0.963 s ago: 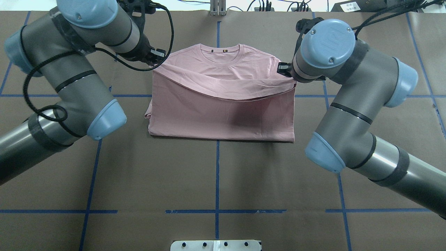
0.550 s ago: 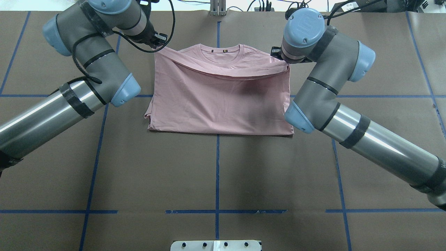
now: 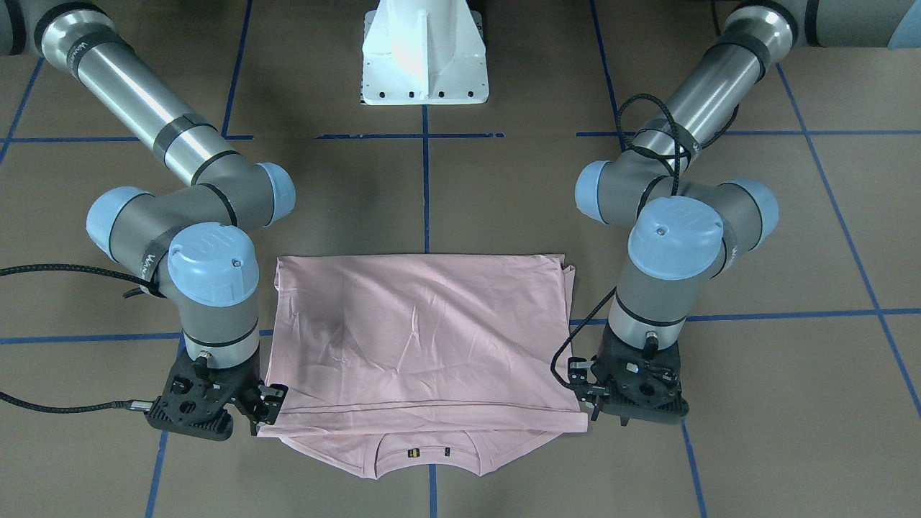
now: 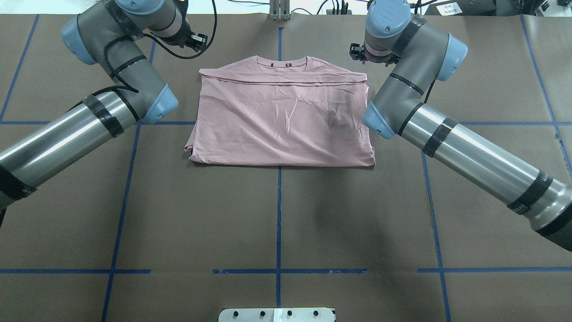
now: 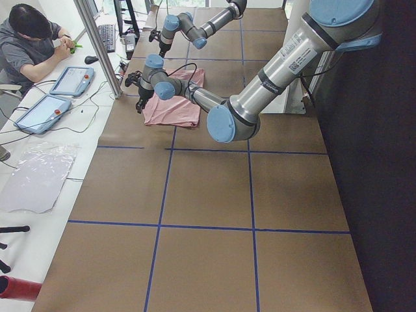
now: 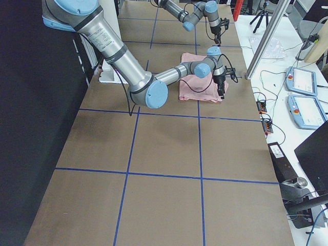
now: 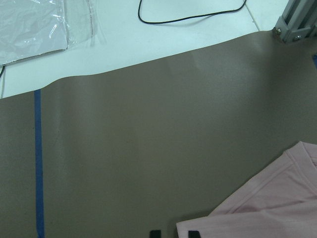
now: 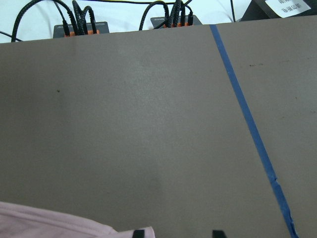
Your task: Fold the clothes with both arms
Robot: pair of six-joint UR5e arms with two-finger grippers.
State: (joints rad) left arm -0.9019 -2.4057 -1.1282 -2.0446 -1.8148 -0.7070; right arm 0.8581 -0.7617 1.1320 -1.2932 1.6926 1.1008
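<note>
The pale pink T-shirt (image 4: 286,120) lies flat on the brown table, its lower half folded up to just below the collar (image 4: 281,67). It also shows in the front-facing view (image 3: 424,338). No print shows. My left gripper (image 4: 199,41) hovers over the shirt's far left corner. In the left wrist view the gripper (image 7: 173,234) has bare table between its tips beside the corner (image 7: 257,213). My right gripper (image 4: 356,50) is over the far right corner. In the right wrist view it (image 8: 180,233) stands wide open, the cloth (image 8: 49,223) lying beside it.
The white pedestal base (image 3: 424,50) stands at the robot's side of the table. Blue tape lines (image 4: 279,214) cross the brown mat. Cables and plugs (image 8: 79,25) lie past the table's far edge. An operator (image 5: 32,39) sits beyond the table's far side.
Both grippers carried the lifted hem away from the robot to just below the collar, laid it flat, and let go. Both arms have stretched forward.
</note>
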